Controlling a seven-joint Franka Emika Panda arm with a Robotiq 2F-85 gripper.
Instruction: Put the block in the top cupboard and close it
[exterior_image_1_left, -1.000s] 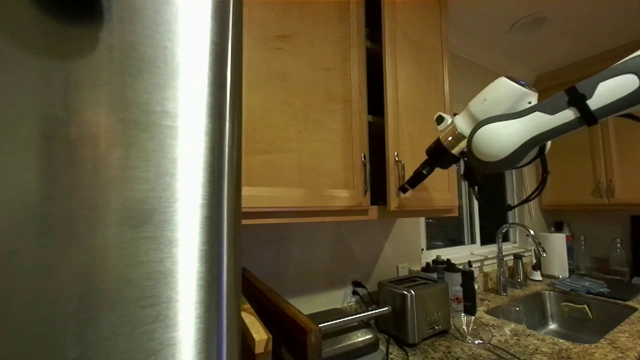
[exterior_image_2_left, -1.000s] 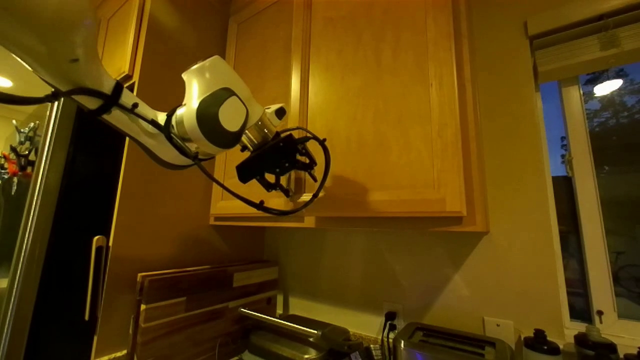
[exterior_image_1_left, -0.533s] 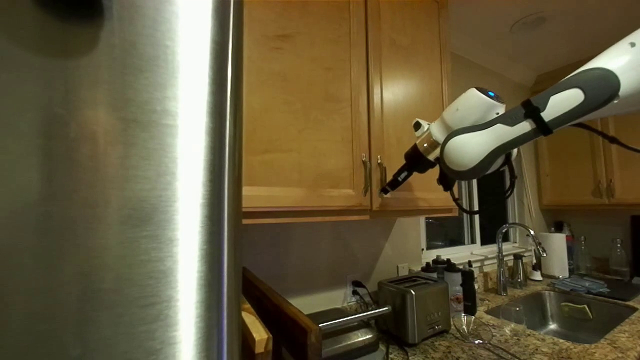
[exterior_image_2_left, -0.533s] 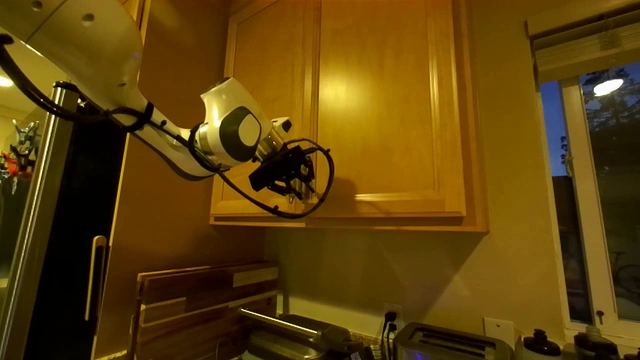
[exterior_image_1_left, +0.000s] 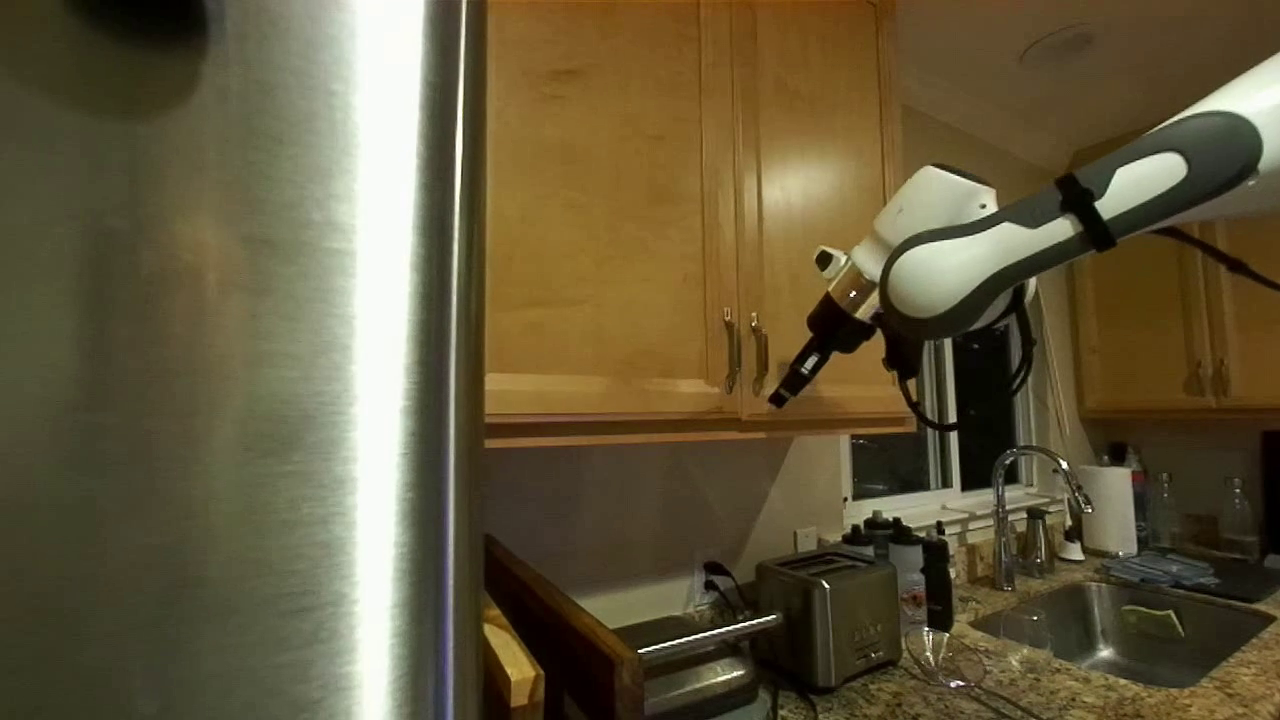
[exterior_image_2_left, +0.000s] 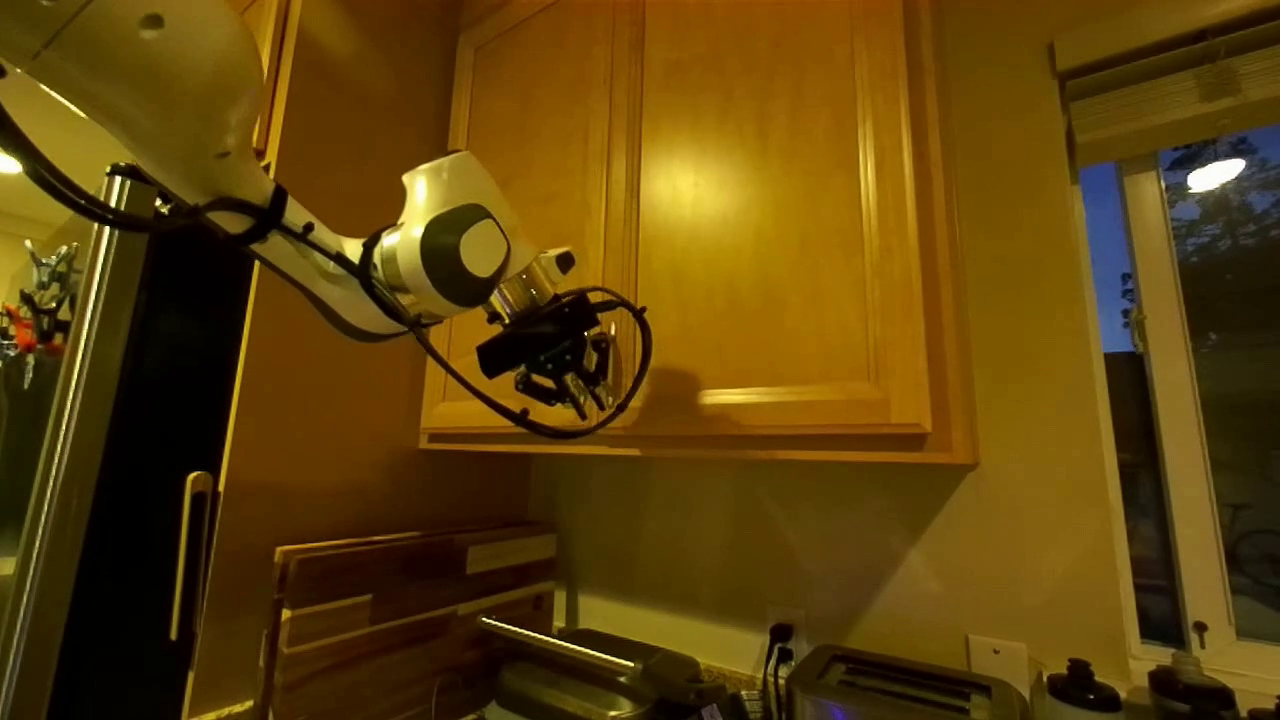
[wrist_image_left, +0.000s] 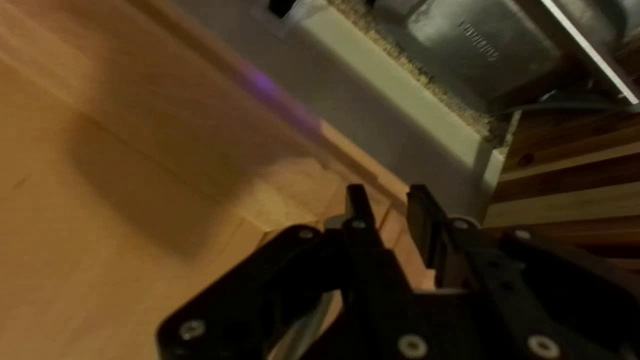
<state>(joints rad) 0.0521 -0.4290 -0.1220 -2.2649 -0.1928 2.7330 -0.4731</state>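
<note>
Handle: our landmark; long axis upright, on the right door.
Gripper: tips parted, nothing pinched that we can see; out in front of the handle, by its lower end; contact, we cannot tell.
Top cupboard: looks shut, door seam beside the handle.
Block: visible in no view; we infer behind the doors, unconfirmed.
Move: we judge closing nearly done; any last press belongs beside the handle, then straight back, lest we snag it.
</note>
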